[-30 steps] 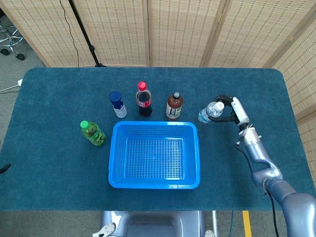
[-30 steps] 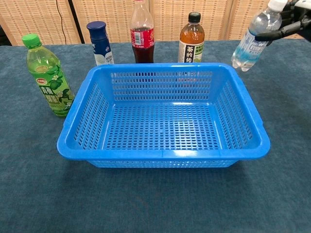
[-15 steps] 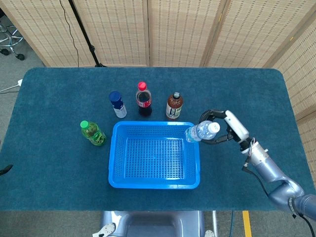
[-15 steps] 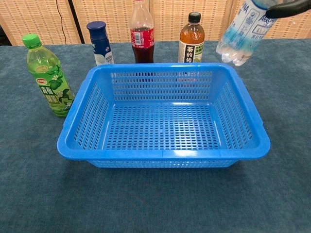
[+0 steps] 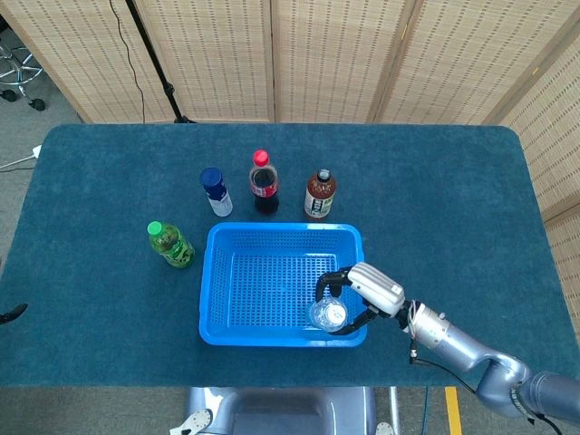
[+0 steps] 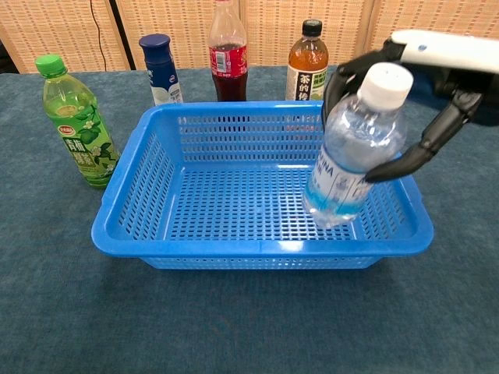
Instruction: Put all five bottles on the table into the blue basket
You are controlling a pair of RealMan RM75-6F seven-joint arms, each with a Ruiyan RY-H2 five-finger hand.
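At the left of the frame the green bottle (image 6: 76, 121) stands on the table (image 5: 453, 190) beside the blue basket (image 6: 125, 214); along the top stand the blue-capped bottle (image 6: 160, 68), the red cola bottle (image 6: 227, 56) and the brown tea bottle (image 6: 307, 64); at right my right hand (image 6: 425, 86) grips the water bottle (image 6: 355, 152), tilted inside the basket's right end; my left hand is out of sight.

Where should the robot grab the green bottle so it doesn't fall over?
Probably around the middle of the green bottle, at the labelled body, coming in from the open table side on its left. It stands upright with a narrow neck and small cap, so the wide body gives the fingers more to wrap. The blue basket sits close on its other side, leaving little room there.
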